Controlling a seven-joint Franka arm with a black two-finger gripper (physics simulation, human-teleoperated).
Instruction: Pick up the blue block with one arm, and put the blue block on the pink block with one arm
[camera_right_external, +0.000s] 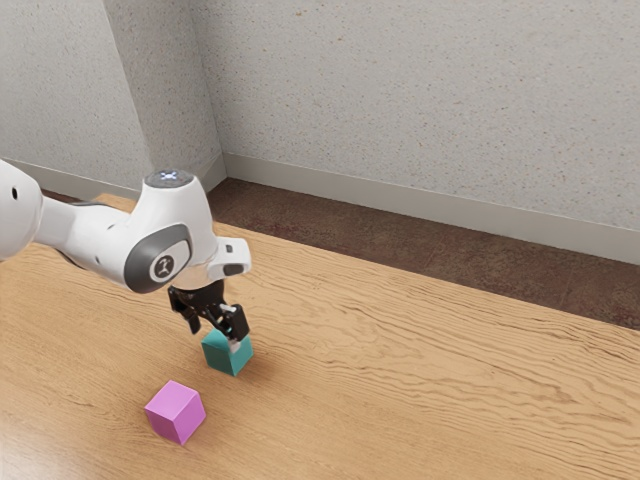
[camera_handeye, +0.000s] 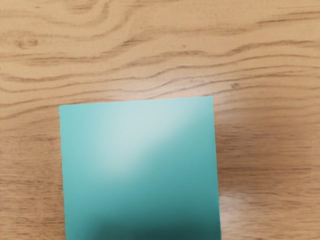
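The farther block (camera_right_external: 226, 355) is behind the nearer block (camera_right_external: 175, 411), toward the exterior view's right, apart from it

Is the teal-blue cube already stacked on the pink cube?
No, the teal-blue cube is under the black pincer, apart from the pink cube lying alone on the wooden table.

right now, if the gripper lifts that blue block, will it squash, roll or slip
Probably rigid: the blue block has straight edges and square corners beneath the gripper. Unlikely to roll, as every visible face is flat. It may be somewhat slippery: its top face shows a smooth, glossy sheen in the wrist view.
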